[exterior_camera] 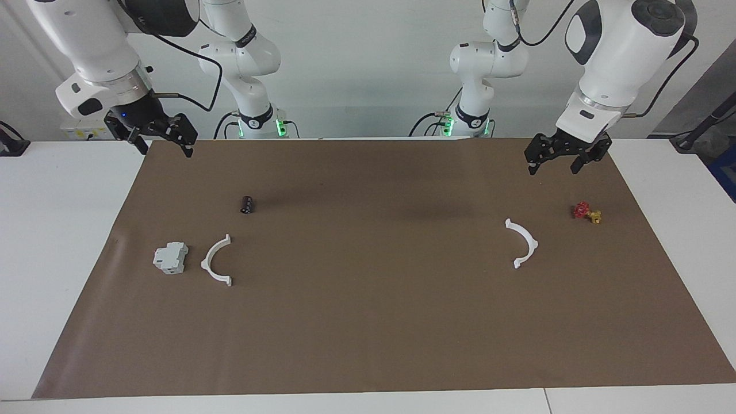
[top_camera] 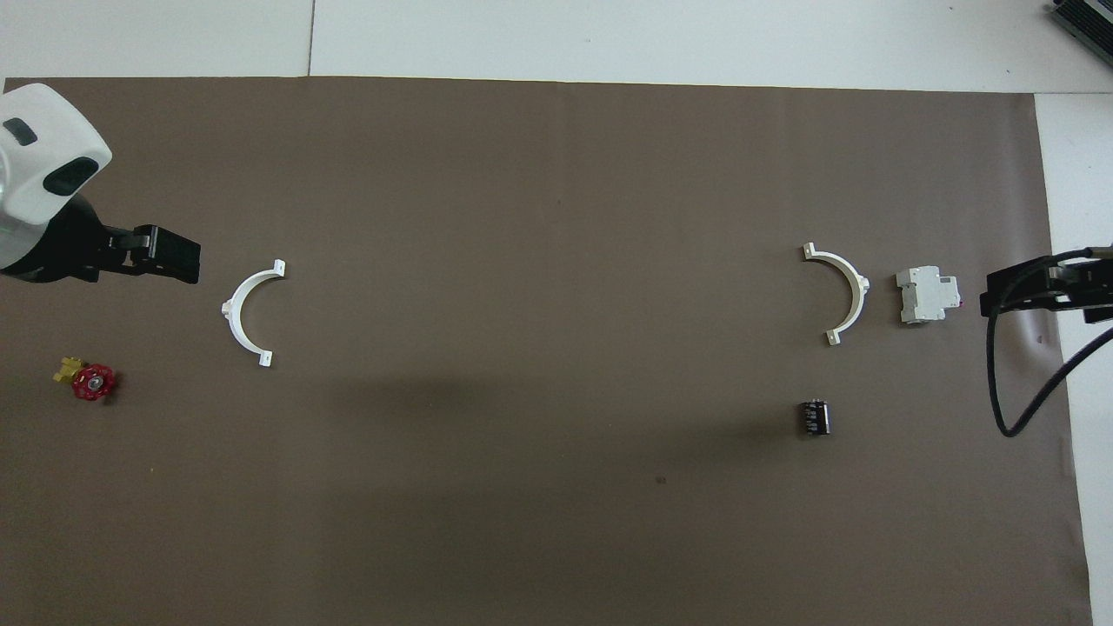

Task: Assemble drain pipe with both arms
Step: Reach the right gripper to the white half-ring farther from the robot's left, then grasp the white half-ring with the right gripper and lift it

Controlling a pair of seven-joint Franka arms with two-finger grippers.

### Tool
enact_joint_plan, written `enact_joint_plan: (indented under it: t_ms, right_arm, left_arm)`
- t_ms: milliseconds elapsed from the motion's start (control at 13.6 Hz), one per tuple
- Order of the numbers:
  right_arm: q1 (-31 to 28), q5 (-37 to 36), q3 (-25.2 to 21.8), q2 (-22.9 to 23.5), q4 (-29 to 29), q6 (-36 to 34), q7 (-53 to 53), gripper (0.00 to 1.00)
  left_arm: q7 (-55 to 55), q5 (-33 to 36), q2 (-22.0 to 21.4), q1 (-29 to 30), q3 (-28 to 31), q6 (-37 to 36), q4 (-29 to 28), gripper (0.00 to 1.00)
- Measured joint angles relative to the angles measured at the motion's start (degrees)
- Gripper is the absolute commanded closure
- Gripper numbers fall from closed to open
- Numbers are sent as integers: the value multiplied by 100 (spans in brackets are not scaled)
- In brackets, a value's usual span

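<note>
Hanging high over the brown mat [exterior_camera: 368,322], the left gripper [exterior_camera: 564,160] and right gripper [exterior_camera: 164,141] are gaping wide, holding nothing. From above, two white half-rings [top_camera: 248,311] [top_camera: 842,294] are lying well apart, one toward each arm's end.

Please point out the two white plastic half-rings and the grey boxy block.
White plastic half-ring [exterior_camera: 211,261] beside block, facing view, arc middle.
Other white plastic half-ring [exterior_camera: 529,244], facing view, arc middle.
Grey boxy block [top_camera: 927,295], overhead view, top face.
</note>
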Motion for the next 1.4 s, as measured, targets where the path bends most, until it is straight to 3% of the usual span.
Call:
enact_joint_plan:
  t_ms: [368, 662, 809, 1176, 1397]
  right_arm:
    - [-16, 5, 0, -12, -41, 61, 0, 0]
    - [-7, 9, 14, -281, -1323, 1821, -142, 0]
    - [-10, 57, 15, -195, -1969, 2628, -504, 0]
    - [-45, 805, -7, 1080, -2352, 4306, -2333, 0]
    - [-228, 915, -17, 1630, -2355, 4825, -3101, 0]
  left_arm:
    - [0, 0, -2, 8, 74, 0, 0, 0]
    - [0, 0, -27, 8, 81, 0, 0, 0]
    - [0, 0, -37, 8, 81, 0, 0, 0]
    - [0, 0, -40, 8, 81, 0, 0, 0]
    - [-1, 0, -40, 8, 81, 0, 0, 0]
